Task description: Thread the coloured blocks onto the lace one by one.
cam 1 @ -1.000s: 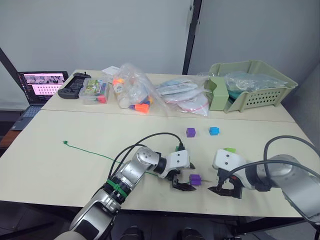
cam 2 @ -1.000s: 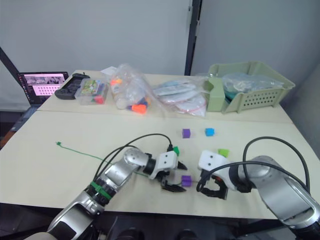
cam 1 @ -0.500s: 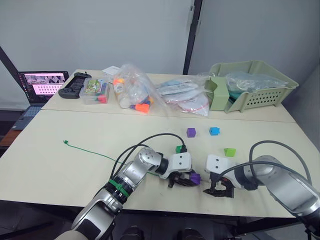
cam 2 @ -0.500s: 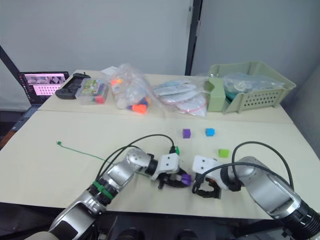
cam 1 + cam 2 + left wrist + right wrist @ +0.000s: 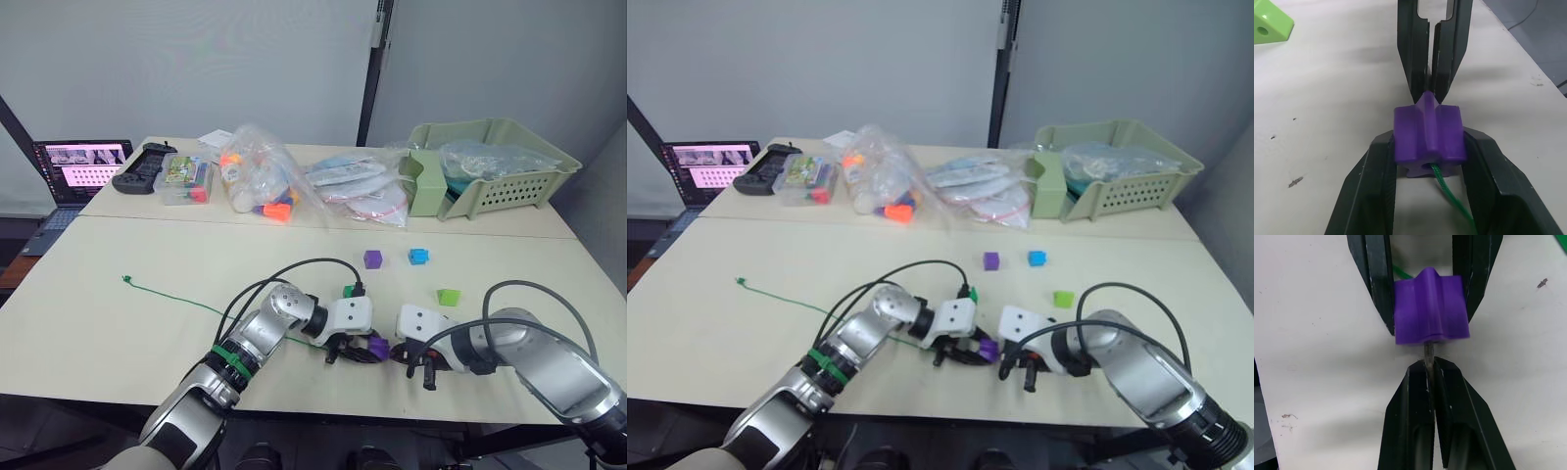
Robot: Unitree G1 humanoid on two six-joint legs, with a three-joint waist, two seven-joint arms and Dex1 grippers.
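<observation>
Purple block (image 5: 1429, 139) clamped between left gripper (image 5: 1429, 161) fingers, low over table (image 5: 147, 323) near front edge; lace (image 5: 1447, 188) enters block's hole on left-gripper side, pale tip (image 5: 1428, 351) emerges opposite; right gripper (image 5: 1431, 369) now closed on that tip, touching block face; half second ago right gripper stood apart, so tip is through and caught; judgement: next, draw lace through. Other purple block (image 5: 373, 258), blue block (image 5: 419, 257), lime block (image 5: 449, 297) lie beyond grippers, unthreaded.
</observation>
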